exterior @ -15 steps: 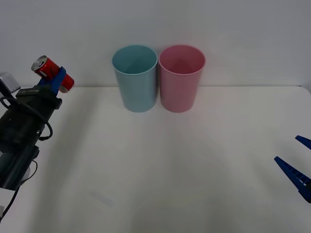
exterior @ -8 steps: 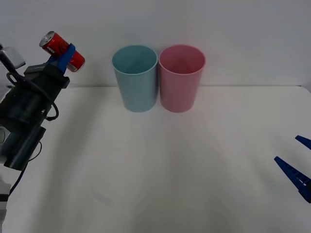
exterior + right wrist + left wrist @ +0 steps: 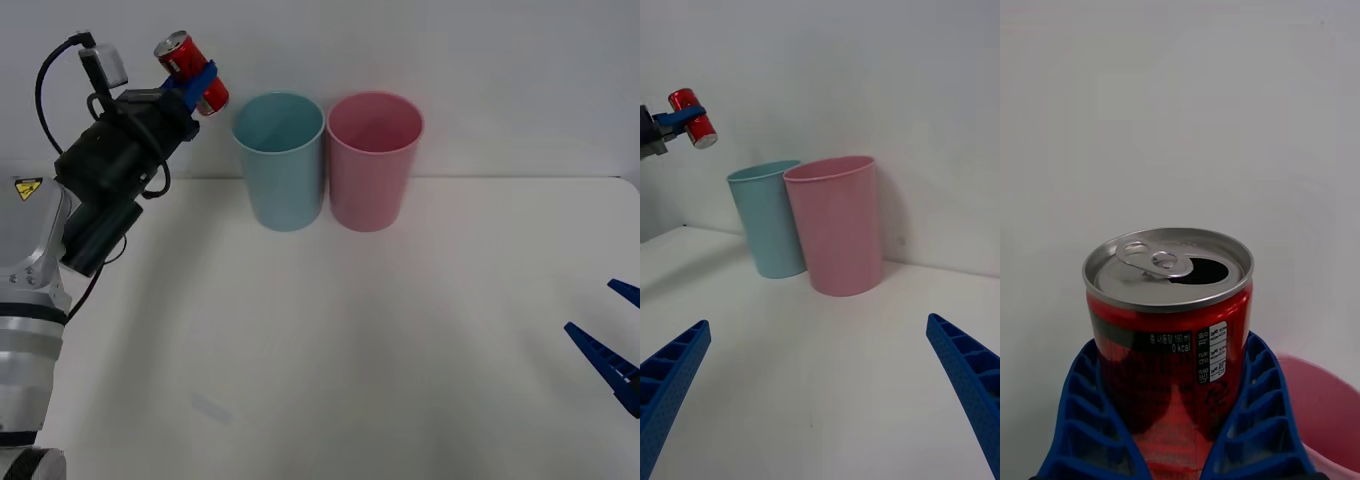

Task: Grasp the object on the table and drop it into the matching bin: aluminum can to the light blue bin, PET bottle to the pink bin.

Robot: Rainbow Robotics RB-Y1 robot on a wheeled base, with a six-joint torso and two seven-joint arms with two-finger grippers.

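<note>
Two bins wait at the back of the counter, touching side by side, and I have the aluminum can carried high in the left gripper, above rim height and just short of the light blue bin. I keep it that high so it can pass over the rim rather than knock the wall. The jaws are pinching the can around its red body, and in the left wrist view the blue ribbed fingers hug both sides with the silver lid and its opened tab sticking out clear beyond them. From the front view the can lies tilted, lid end pointing away from the bins.

Beyond the blue bin from these jaws stands the pink bin, which I judge the wrong one for a can. My next move, as I see it, is to carry on over the blue opening and only then let go.

My right gripper sits parked in the air above the counter's near right, jaws spread wide, well apart from both bins.
</note>
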